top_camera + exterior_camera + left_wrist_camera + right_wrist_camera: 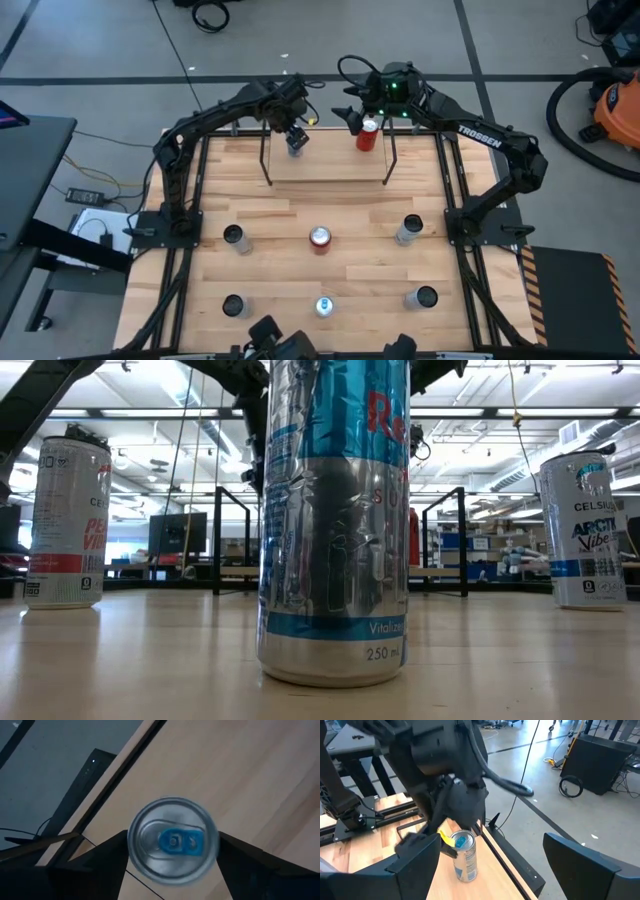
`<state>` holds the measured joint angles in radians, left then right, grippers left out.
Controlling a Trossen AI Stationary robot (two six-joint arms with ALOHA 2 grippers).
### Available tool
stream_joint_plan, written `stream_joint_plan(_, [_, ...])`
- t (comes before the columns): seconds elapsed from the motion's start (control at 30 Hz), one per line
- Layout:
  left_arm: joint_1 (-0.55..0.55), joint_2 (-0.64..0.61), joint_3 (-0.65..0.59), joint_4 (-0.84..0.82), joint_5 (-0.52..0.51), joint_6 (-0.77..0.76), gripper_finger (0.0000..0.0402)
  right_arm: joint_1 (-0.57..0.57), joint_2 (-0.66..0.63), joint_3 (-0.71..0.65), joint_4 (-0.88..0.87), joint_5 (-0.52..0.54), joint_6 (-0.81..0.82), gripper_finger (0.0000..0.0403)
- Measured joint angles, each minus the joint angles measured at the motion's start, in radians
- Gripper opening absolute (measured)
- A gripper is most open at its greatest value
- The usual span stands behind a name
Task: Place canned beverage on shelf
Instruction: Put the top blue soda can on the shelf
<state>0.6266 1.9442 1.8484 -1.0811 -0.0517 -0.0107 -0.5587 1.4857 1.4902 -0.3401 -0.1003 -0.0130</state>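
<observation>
Two dark arms reach to the tabletop's (350, 215) far edge, over the low pale-wood shelf (330, 165) w/ black wire side frames. Left gripper (296, 138) points straight down at a silver can w/ blue tab (173, 840), which stands on the shelf's left end; fingers (95, 865) apart, flanking the can. Right gripper (362, 118) hovers by a red can (367, 134) on the shelf's right end, fingers spread wide, holding nothing. Low view: near can (334, 520) reads "250 ml", "Vitalize"; side cans (64, 522) read "CELSIUS", "Vibe".
</observation>
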Motion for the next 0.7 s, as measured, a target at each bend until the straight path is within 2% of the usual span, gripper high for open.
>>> stream_joint_plan(0.27, [-0.002, -0.001, 0.202, -0.144, 0.012, 0.019, 0.0286, 0.000, 0.000, 0.000, -0.019, -0.034, -0.017, 0.0361])
stream_joint_plan(0.4, [0.000, -0.001, 0.332, -0.243, 0.012, 0.049, 0.0286, 0.010, 0.015, 0.000, -0.023, -0.085, -0.017, 0.0361])
stream_joint_plan(0.57, [0.007, -0.003, 0.493, -0.336, 0.010, 0.048, 0.0286, 0.014, 0.034, 0.000, -0.024, -0.081, -0.025, 0.0362])
stream_joint_plan(0.7, [0.020, -0.061, 0.492, -0.296, 0.008, 0.060, 0.0286, 0.022, 0.041, 0.000, -0.009, -0.085, -0.068, 0.0362])
